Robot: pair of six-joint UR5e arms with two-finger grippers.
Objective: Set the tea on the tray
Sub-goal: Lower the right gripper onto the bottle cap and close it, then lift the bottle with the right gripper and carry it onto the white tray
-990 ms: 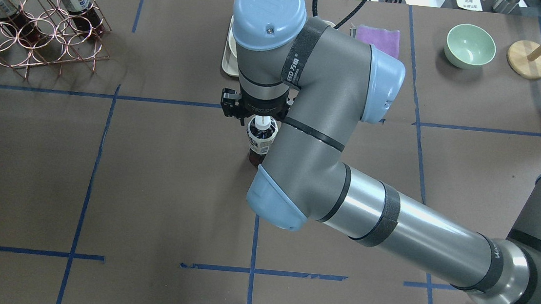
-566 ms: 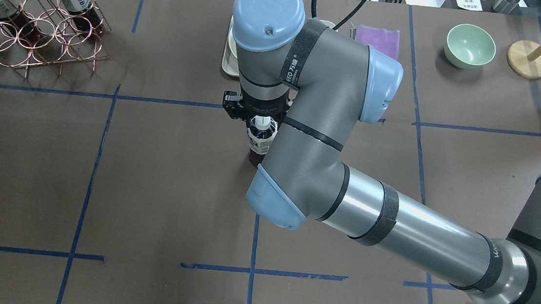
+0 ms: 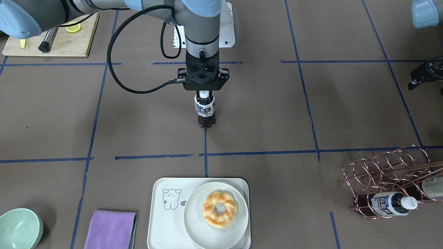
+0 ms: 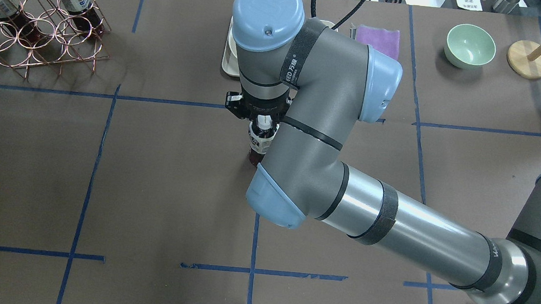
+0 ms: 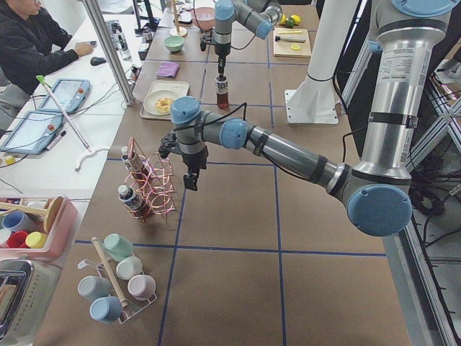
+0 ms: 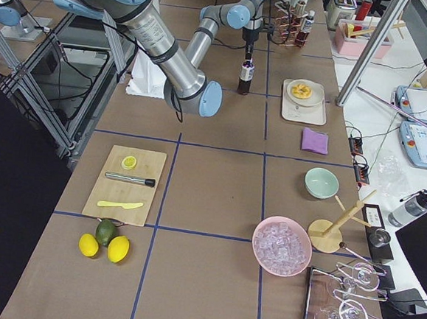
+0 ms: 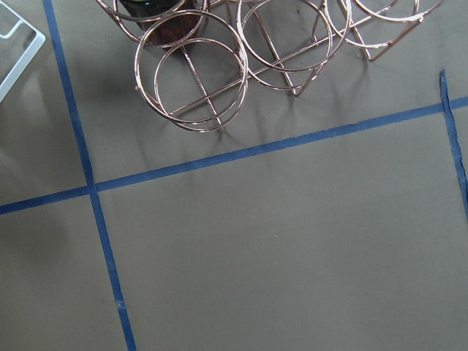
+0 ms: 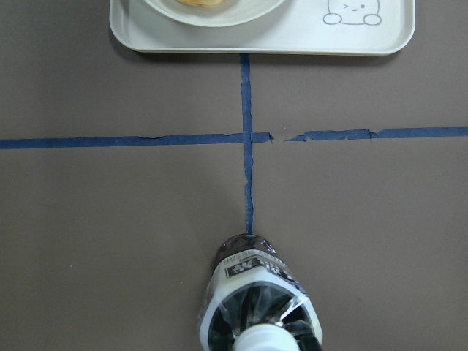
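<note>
Hanging straight down from the right arm (image 4: 327,176), the right jaws were closing around the white cap of the tea (image 3: 205,110). The bottle stood upright beneath them near the middle of the tabletop (image 3: 311,114), its dark base down at a blue tape line (image 8: 247,190); whether the base actually touched the surface could not be told. Seen from the front-facing camera, the tray (image 3: 162,224) lay at 6 o'clock from the tea, well apart and beyond a crossing of tape lines. A round white plate (image 3: 193,224) bearing a glazed ring pastry (image 3: 219,208) filled the tray's 3 o'clock side, and the line-drawn dog (image 3: 171,198) sat toward its 10 o'clock corner. A folded purple cloth (image 3: 110,229) lay just beside the tray at 9 o'clock, with a pale green bowl (image 3: 19,228) farther out the same way. At 4 o'clock from the tea stood a copper wire rack (image 3: 384,176) with a like bottle (image 3: 389,204) lying in it. The left jaws hung over the tabletop near that rack, at the view's 3 o'clock edge; they were wide apart.
</note>
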